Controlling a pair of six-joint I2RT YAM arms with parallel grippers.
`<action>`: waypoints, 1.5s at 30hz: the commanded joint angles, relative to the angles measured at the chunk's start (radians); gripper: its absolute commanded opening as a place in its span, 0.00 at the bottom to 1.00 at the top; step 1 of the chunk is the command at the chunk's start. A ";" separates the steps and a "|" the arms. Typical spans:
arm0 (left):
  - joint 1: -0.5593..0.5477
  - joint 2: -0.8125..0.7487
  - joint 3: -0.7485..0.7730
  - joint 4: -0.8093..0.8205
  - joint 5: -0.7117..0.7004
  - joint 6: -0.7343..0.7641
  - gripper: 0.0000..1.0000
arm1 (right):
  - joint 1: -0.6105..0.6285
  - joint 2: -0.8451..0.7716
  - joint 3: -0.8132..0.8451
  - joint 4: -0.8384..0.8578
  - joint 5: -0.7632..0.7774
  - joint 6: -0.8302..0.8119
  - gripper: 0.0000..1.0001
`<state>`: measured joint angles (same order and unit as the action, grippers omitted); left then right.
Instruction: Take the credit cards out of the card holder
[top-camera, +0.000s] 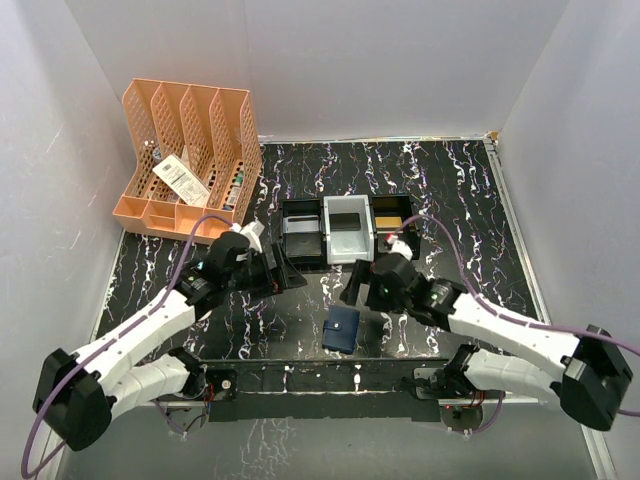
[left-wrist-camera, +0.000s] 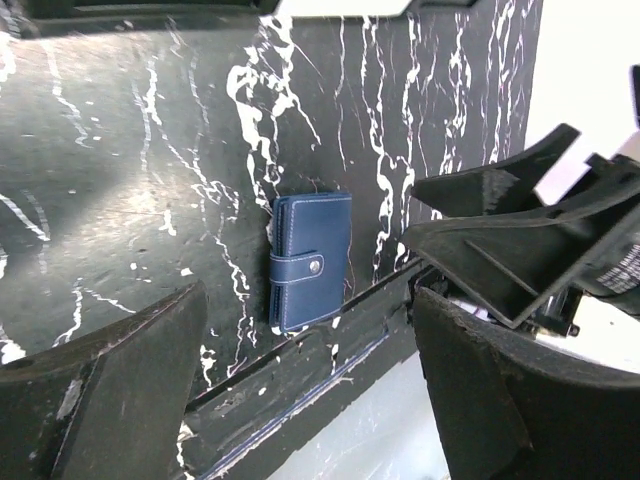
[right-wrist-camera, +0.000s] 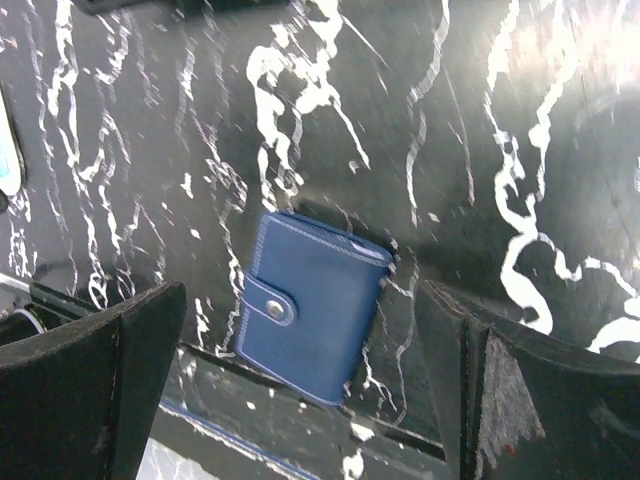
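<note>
The card holder (top-camera: 341, 329) is a small navy-blue wallet lying flat on the black marbled table near its front edge, closed with a snap strap. It also shows in the left wrist view (left-wrist-camera: 311, 260) and in the right wrist view (right-wrist-camera: 315, 305). The credit cards are hidden inside it. My left gripper (top-camera: 286, 276) hovers up and to the left of the holder, open (left-wrist-camera: 310, 400) and holding nothing. My right gripper (top-camera: 356, 283) hangs just above and behind the holder, with its jaws wide open (right-wrist-camera: 310, 400) and nothing between them. Neither gripper touches the holder.
Three small trays stand in a row behind the grippers: black (top-camera: 300, 232), grey (top-camera: 348, 228) and black with a yellow inside (top-camera: 392, 214). An orange file organiser (top-camera: 190, 160) stands at the back left. The table's front rail (top-camera: 320, 375) runs just below the holder.
</note>
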<state>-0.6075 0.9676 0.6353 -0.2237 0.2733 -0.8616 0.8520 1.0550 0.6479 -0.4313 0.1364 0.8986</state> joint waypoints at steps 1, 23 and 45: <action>-0.065 0.054 0.003 0.094 0.056 0.009 0.80 | 0.001 -0.121 -0.136 0.080 -0.053 0.161 0.98; -0.286 0.282 0.096 0.048 -0.077 0.027 0.63 | -0.003 0.019 -0.352 0.323 -0.212 0.381 0.45; -0.438 0.489 0.244 -0.097 -0.299 0.064 0.58 | -0.014 0.043 -0.253 0.395 -0.278 0.375 0.02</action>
<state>-1.0321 1.4658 0.8440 -0.2817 0.0360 -0.8104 0.8425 1.1164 0.3489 -0.0715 -0.1349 1.2816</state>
